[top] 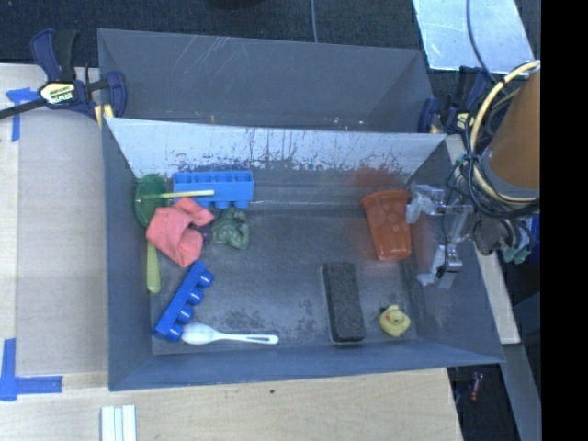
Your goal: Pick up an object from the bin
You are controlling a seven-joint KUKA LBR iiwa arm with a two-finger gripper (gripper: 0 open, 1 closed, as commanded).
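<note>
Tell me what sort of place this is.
Probably a robotics lab's grasping test station: a grey metal bin of mismatched loose things, like a yellow rubber duck and a white plastic spoon, with a robot arm's end effector hanging inside.

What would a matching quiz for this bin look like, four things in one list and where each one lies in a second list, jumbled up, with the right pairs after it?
Things:
1 white spoon
2 yellow duck
3 orange cup
4 pink cloth

Places:
A right side, next to the hand
B left side, just below the blue brick
C front left, along the front wall
D front right, beside the dark block

Pairs: 1-C, 2-D, 3-A, 4-B
</note>
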